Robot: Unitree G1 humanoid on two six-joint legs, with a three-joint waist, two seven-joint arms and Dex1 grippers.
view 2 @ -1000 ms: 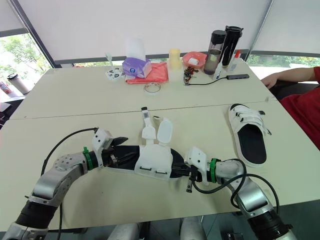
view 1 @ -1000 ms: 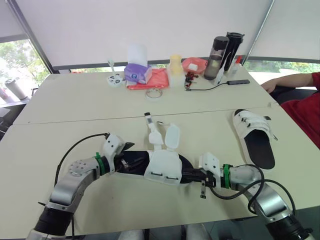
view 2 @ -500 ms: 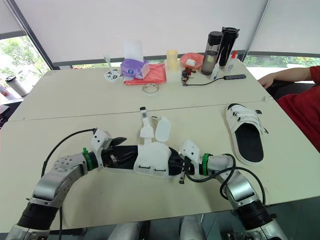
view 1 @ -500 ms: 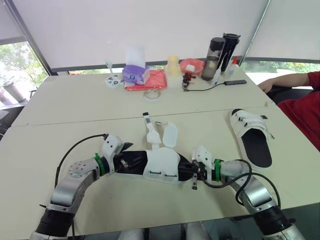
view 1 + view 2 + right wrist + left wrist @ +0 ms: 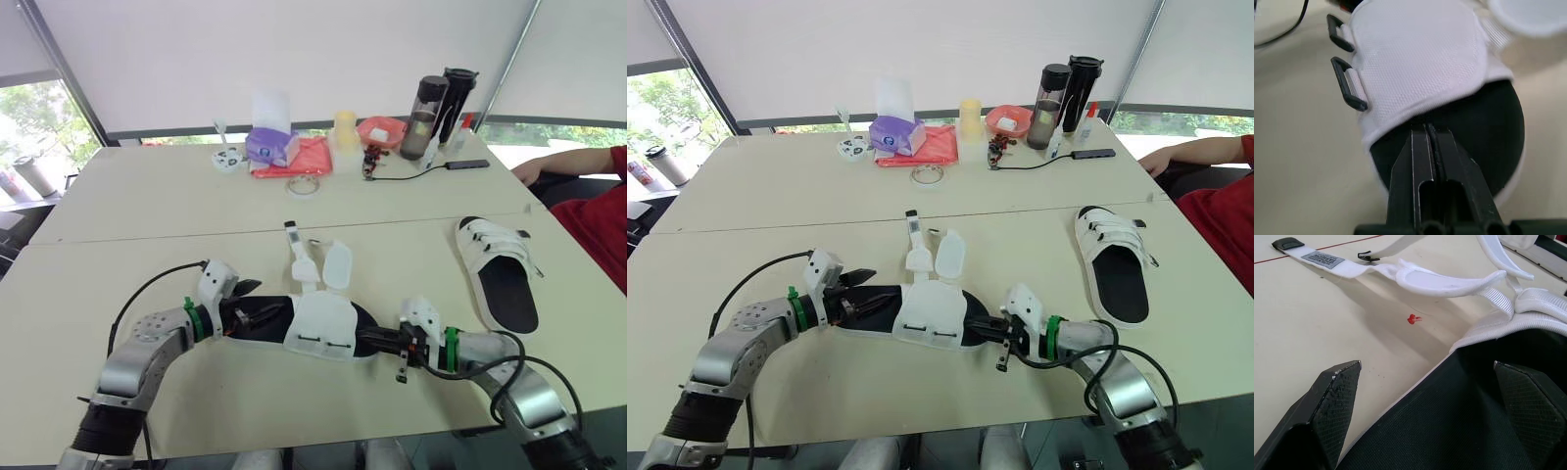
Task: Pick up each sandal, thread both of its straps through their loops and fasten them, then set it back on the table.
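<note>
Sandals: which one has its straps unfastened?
The centre sandal, lying crosswise: both straps lie loose on the table. The right-side sandal has its straps closed across its top.

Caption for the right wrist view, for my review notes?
Right gripper, fingers shut, at the black footbed of a white sandal with two black loops.

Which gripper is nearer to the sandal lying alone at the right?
Right. The right gripper is left of that sandal, at the open sandal's near end; the left gripper is at its far end.
</note>
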